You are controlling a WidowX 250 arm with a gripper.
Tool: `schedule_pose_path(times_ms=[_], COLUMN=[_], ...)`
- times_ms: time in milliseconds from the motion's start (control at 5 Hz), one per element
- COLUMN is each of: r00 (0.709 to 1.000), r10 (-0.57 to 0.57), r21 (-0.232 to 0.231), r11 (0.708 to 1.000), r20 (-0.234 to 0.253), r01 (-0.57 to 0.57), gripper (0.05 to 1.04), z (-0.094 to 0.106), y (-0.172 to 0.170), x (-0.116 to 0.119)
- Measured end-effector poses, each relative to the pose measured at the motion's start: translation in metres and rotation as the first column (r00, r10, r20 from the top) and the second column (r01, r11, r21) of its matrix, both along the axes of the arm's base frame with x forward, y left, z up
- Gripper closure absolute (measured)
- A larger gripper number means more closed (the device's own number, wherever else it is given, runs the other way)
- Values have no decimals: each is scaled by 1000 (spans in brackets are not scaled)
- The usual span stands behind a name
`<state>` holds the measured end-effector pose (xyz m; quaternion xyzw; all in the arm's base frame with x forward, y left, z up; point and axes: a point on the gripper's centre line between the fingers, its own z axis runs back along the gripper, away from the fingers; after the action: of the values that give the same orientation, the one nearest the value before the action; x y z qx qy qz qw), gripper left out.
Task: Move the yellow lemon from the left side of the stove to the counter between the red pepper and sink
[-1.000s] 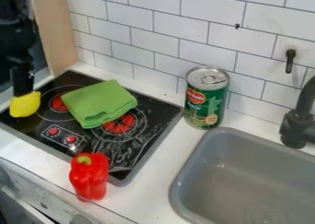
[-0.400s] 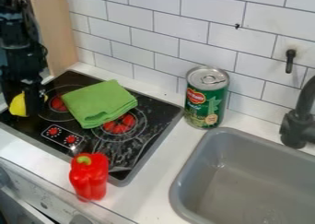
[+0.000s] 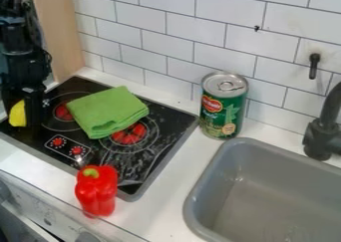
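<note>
Green can [image 3: 224,105], ring-pull lid closed, near grey sink [image 3: 273,186], black claw [image 3: 28,115] at yellow object [image 3: 18,113], cannot tell whether apart or clamped

The can [image 3: 224,109] bears a green label with a red emblem; its lid is silver. The cloth [image 3: 108,110] is plain green. The pepper [image 3: 97,193] is red with a green stem. The object at the left [image 3: 19,114] is yellow. The stove [image 3: 170,117] is black with red burner discs and thin pale rings. The wall tiles [image 3: 160,24] are white with a dark grid of joints. The sink [image 3: 279,186] is grey.
</note>
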<state>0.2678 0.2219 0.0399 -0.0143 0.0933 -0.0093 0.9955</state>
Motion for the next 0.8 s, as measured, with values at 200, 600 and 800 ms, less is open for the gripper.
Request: schedule_pose_path(times_ms=[200,600,800], r00=[999,992,964], r10=[-27,-41,-221], r21=[34,121,96], r11=[999,992,973], r20=[28,117,149], r01=[26,27,208], gripper=[255,255,255], z=[19,56,63], y=[-14,-52,-104], x=[1,8,52])
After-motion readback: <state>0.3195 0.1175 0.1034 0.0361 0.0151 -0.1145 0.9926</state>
